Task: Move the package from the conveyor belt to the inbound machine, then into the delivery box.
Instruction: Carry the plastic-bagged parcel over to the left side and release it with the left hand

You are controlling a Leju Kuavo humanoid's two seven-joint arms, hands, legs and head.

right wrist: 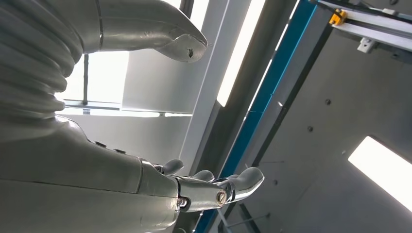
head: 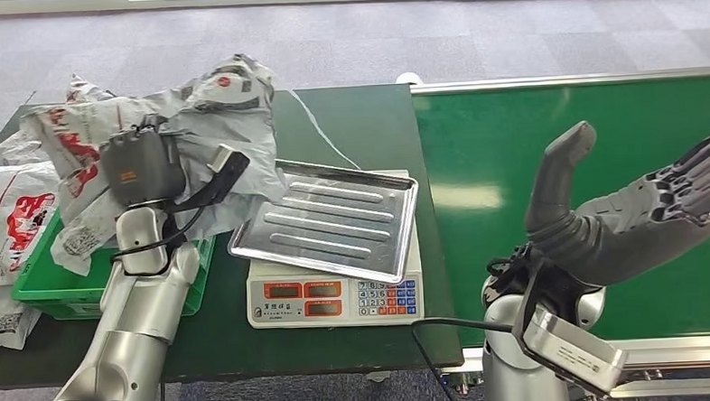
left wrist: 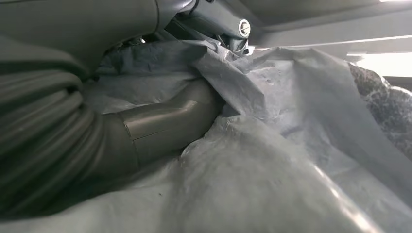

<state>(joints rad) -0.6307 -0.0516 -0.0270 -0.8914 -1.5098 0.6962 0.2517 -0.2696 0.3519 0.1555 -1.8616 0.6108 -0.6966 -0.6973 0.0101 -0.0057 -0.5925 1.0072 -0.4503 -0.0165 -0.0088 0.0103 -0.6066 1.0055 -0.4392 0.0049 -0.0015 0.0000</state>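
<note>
Your left hand (head: 140,165) gripped the grey package (head: 205,126) over the green delivery box (head: 43,291), left of the scale (head: 336,299). Your right hand (head: 646,210) hovered above the conveyor belt (head: 475,141), fingers spread, holding nothing.

We see a crinkled grey plastic package (head: 230,106) with a dull sheen, a ribbed, shiny steel tray (head: 330,218) at its four o'clock, a matt green conveyor belt (head: 512,148), and a matt dark tabletop (head: 357,119).
</note>
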